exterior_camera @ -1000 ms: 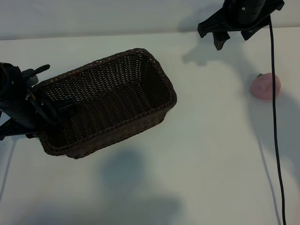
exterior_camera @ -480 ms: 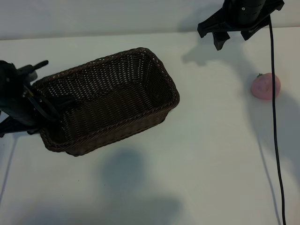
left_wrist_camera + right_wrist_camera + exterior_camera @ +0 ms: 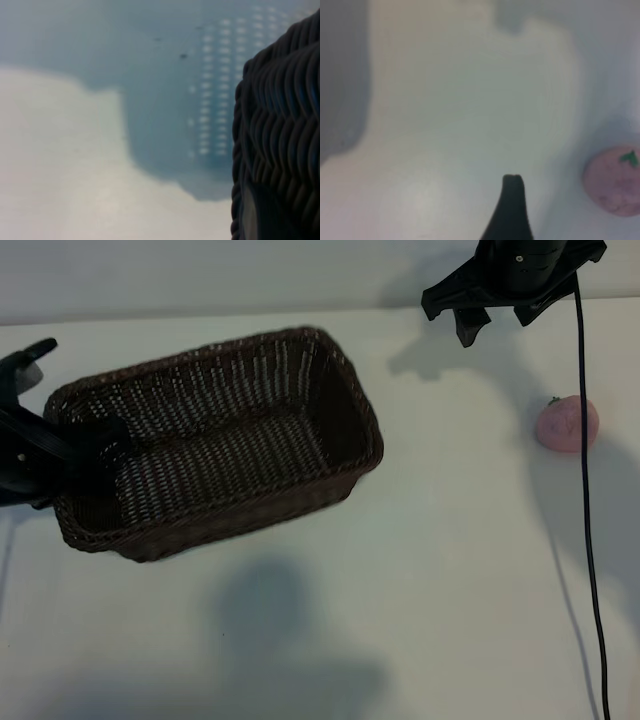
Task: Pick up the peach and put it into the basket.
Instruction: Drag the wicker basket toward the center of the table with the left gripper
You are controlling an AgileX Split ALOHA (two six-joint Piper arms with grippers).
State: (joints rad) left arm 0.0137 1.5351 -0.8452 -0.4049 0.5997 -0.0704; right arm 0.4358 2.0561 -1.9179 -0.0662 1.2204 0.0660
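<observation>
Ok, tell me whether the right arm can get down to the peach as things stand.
Probably yes. The peach lies alone on the white table, with bare surface around it. The right gripper hangs open just beyond it. Only the arm's black cable runs over the peach's side in the exterior view.

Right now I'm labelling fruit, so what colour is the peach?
Pale pink, with a small green stem mark; the peach shows best in the right wrist view.
</observation>
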